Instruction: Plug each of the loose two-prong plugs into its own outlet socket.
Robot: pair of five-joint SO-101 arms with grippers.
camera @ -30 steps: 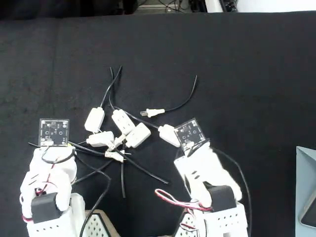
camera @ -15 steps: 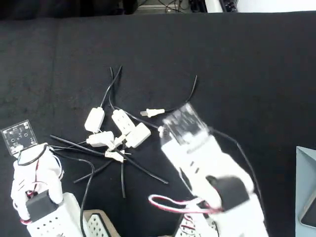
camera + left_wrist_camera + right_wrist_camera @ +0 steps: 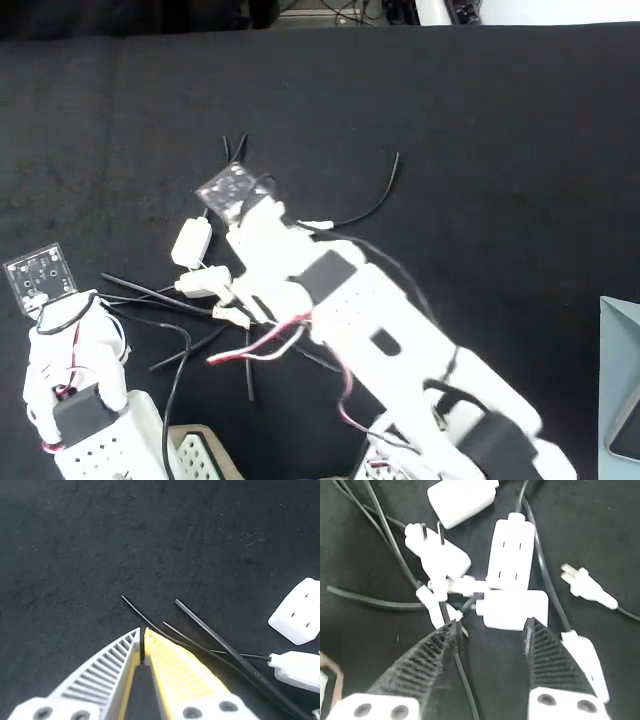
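Several white outlet sockets and two-prong plugs on black cords lie tangled at the table's centre-left. My right arm (image 3: 340, 300) stretches over this pile. My right gripper (image 3: 490, 627) hangs open just above a white outlet block (image 3: 512, 609), one finger on each side. Around it lie a slotted socket (image 3: 511, 555), a plug with bare prongs (image 3: 437, 550) and a loose plug (image 3: 585, 585). That loose plug (image 3: 317, 225) also shows beside the arm from above. My left gripper (image 3: 142, 632) is shut and empty over bare cloth, near black cords (image 3: 200, 630) and a socket (image 3: 297, 612).
The black cloth (image 3: 500, 130) is open to the far side and right. A grey box (image 3: 620, 380) stands at the right edge. Black cords (image 3: 160, 300) trail between the pile and my left arm (image 3: 75, 350). A tan base plate (image 3: 200, 450) sits at the near edge.
My right arm swung forward and to the left, from beside the pile to over it. My left arm shifted left early on, then stayed still.
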